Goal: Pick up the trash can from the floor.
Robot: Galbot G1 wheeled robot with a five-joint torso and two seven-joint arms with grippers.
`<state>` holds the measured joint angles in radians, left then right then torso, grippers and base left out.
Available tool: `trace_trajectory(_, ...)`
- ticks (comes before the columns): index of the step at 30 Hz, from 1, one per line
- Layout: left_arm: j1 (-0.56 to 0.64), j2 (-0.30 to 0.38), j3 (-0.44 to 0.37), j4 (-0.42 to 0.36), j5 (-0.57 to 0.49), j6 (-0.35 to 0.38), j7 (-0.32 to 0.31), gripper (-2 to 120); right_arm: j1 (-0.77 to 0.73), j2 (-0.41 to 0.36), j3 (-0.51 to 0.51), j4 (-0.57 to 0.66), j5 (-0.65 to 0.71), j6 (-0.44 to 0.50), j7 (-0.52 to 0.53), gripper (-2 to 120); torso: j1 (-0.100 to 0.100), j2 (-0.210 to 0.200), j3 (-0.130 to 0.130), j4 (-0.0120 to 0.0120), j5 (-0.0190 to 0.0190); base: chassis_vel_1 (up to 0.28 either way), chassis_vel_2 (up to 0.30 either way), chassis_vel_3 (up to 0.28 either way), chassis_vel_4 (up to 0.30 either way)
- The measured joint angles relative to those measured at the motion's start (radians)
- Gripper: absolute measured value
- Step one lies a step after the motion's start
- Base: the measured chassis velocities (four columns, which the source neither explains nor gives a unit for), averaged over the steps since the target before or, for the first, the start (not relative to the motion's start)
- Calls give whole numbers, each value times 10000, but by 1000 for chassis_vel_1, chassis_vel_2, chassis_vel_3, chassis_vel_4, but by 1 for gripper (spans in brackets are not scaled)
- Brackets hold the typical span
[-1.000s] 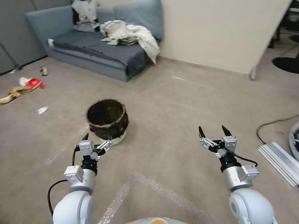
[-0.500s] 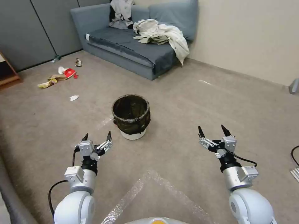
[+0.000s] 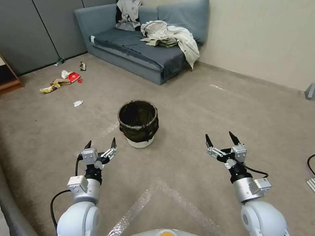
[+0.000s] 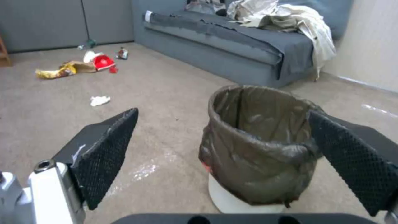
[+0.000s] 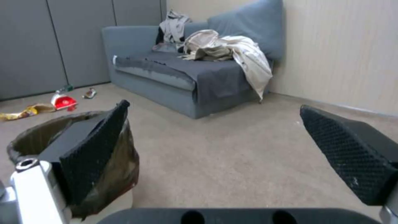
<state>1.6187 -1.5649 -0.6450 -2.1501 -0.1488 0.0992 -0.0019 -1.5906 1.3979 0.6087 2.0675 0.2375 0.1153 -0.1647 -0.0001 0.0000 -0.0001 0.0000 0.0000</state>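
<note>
Head view showing, going left to right: scattered litter (image 3: 60, 81) lying on the floor (image 3: 203, 108) near the grey wall panels, a wrapper, a red scrap and a crumpled white bit among it. Nearer, left gripper (image 3: 100, 143) hovering over the carpet with claw spread wide and holding nothing, just short of the trash can (image 3: 138, 123). Trash can standing upright on the floor in the middle of the open carpet, between the two arms and slightly ahead, nothing touching it. Behind it, blue-grey sofa (image 3: 137, 55) carrying rumpled pale clothes (image 3: 170, 36). Right gripper (image 3: 220, 140) hanging at similar height, well apart from the bin, claw likewise wide open and empty.

Judging progress: approach looking roughly done, grasp and lift both remaining.

Noting materials: bin round and smooth white plastic at the base, dark brownish bag wrinkled and glossy, folded loosely over the rim, likely slippery under a pinch. Finger pads (image 4: 104, 149) black, wedge-shaped, cross-hatched for grip. Carpet short-piled, beige-grey, streaked with faint whitish scuffs.
</note>
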Motion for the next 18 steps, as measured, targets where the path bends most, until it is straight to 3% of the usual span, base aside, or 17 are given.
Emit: trace_trajectory(18,-231,130,-26,260,-90,-27,12,100,3,58,-24,45,13,13,-43,100,3,0,2,-2,2,-203,204,211,-209)
